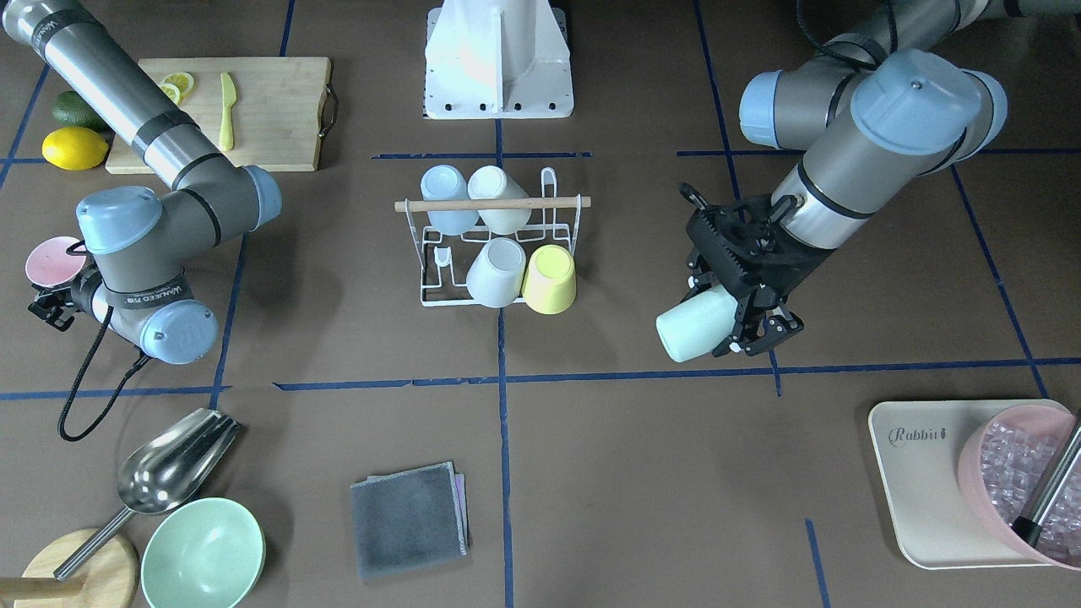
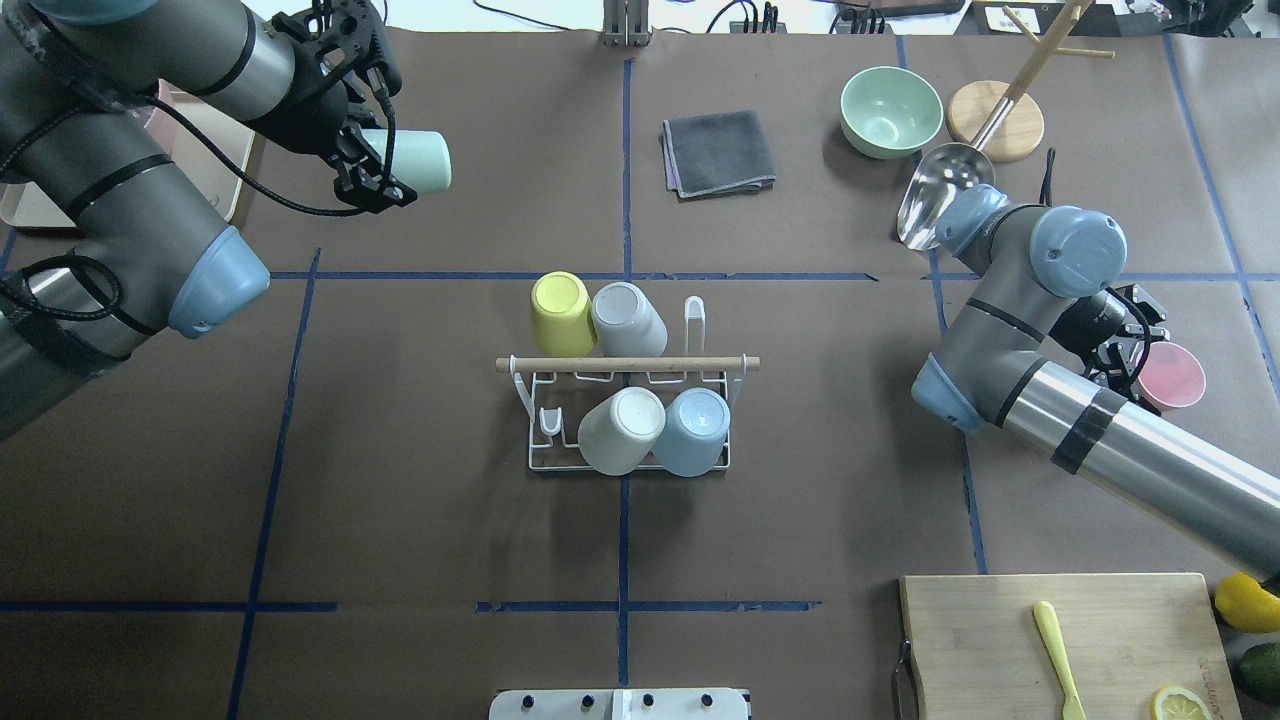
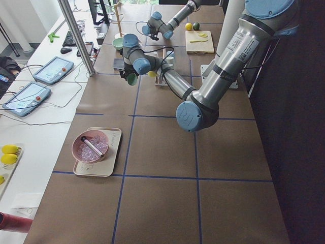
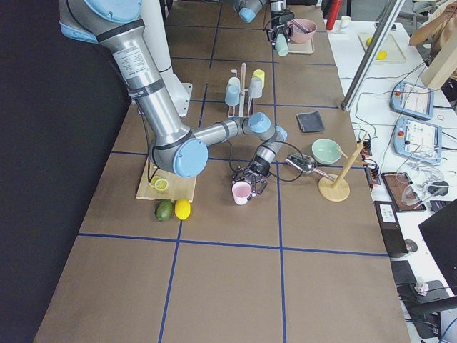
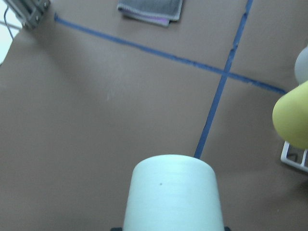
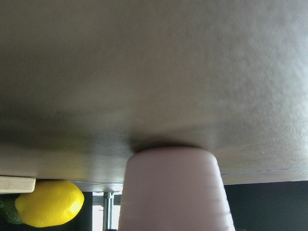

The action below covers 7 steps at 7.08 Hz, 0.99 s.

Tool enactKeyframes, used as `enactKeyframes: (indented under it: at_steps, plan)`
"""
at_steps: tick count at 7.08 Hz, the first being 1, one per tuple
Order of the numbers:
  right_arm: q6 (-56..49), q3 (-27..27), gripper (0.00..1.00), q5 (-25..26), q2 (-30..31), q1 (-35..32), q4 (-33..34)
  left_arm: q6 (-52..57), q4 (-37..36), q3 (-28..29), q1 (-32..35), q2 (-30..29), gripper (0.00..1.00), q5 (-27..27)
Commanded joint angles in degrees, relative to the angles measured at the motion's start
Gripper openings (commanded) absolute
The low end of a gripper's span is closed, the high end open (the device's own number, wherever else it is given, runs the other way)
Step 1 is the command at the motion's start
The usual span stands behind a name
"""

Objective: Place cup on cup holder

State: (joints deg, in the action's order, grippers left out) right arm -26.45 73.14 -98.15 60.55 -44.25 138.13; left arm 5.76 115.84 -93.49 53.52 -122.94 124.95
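Note:
The cup holder [image 2: 700, 363] is a white wire rack with a wooden rod, at the table's middle [image 1: 557, 203]. It carries a yellow cup [image 2: 562, 312], a grey cup [image 2: 628, 318], a white cup [image 2: 620, 430] and a blue cup [image 2: 695, 430], all upside down. My left gripper [image 2: 390, 160] is shut on a pale mint cup [image 2: 415, 160] [image 1: 697, 325] and holds it on its side above the table, far left of the rack. My right gripper [image 2: 1125, 355] is closing on a pink cup [image 2: 1172, 377], low at the table, right of the rack [image 1: 52, 257].
A grey cloth [image 2: 718, 152], a green bowl [image 2: 890, 110], a metal scoop [image 2: 940, 190] and a wooden stand [image 2: 995, 120] lie at the far side. A cutting board [image 2: 1060, 640] with a knife, a lemon and an avocado is near right. A tray [image 1: 920, 481] with a pink ice bowl is at the left.

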Motion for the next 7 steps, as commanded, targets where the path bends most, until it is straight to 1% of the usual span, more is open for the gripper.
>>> enactKeyframes:
  at_steps: [1,2,3,4,5,6,7]
  plan:
    - [-0.27,0.08,0.1,-0.55,-0.43,0.31,1.52,-7.58,12.17,-3.43,-0.34,1.46,0.06,-0.06]
    - [-0.27,1.12,0.07,-0.46,-1.13,0.22,2.06,-9.43,17.87,-6.15,-0.78,2.34,0.06,-0.06]
    - [0.16,4.09,0.07,-1.42,-1.31,0.13,1.28,-10.06,23.67,-8.18,-1.48,3.66,0.06,-1.36]
    - [0.43,7.69,0.08,-2.3,-3.49,-1.52,-2.56,-10.15,31.56,-10.2,-4.71,6.11,0.06,-6.07]
    - [0.43,11.81,0.08,-4.05,-3.16,-4.23,-8.69,-10.24,37.64,-11.79,-9.35,8.31,0.06,-11.86]
    - [0.43,13.51,0.08,-12.07,-2.63,-7.05,-16.49,-10.15,43.88,-12.24,-13.83,9.81,0.06,-18.71]
    - [0.43,15.35,0.09,-20.76,-2.19,-9.51,-22.75,-10.15,50.38,-12.15,-18.4,10.35,0.06,-25.04]
